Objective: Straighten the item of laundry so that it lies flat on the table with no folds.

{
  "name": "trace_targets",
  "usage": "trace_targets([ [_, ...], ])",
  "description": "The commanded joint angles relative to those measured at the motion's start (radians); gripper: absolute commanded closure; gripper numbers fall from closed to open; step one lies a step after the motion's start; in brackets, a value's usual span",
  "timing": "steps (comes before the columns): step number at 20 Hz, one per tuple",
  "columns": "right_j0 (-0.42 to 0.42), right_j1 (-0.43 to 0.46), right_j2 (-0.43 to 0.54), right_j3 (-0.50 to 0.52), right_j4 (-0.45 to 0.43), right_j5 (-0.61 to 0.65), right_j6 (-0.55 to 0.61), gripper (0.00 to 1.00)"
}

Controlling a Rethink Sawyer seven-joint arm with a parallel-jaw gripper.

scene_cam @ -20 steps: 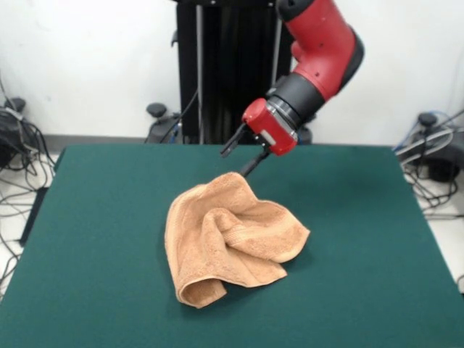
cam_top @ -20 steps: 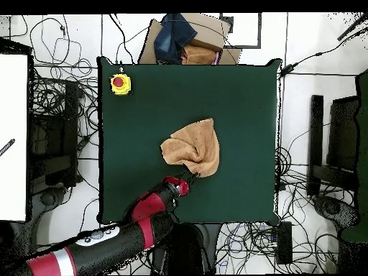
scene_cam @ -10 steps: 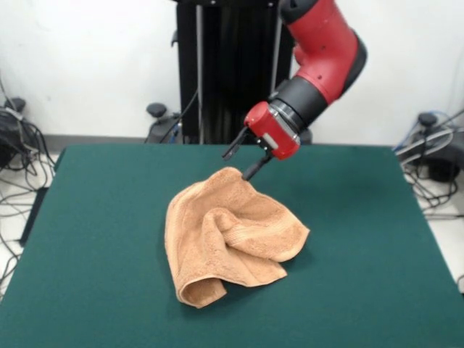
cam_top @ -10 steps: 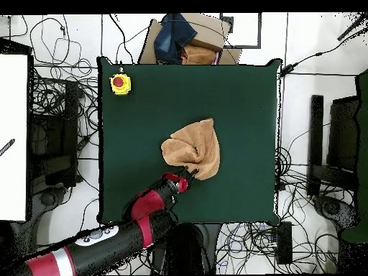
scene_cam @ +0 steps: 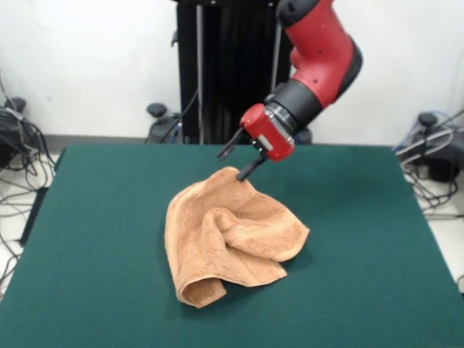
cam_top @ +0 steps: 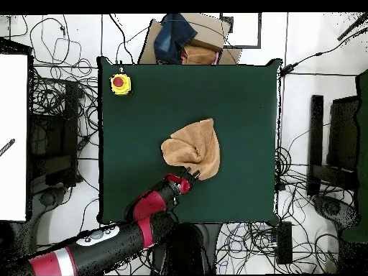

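Note:
The item of laundry is an orange-tan towel, crumpled and folded over itself near the middle of the green table. My gripper hangs open, tilted, just above the towel's far edge in the front view. Its lower fingertip sits at or just over the cloth's raised corner; I cannot tell whether it touches. Nothing is held between the fingers.
A yellow box with a red button stands at one table corner in the overhead view. A cardboard box with dark cloth lies just beyond the table's edge. Cables cover the floor on both sides.
The gripper has shifted slightly leftward in the front view, staying open above the towel's far corner. The towel's far edge has shifted slightly toward me; the rest has not moved.

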Motion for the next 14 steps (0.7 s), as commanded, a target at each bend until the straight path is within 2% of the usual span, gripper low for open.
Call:
trace_targets([
  [1, -0.011, 0.02, 0.086, -0.128, 0.044, 0.078, 0.114, 0.0],
  [14, 0.013, -0.014, 0.116, -0.106, 0.051, 0.101, 0.14, 0.0],
])
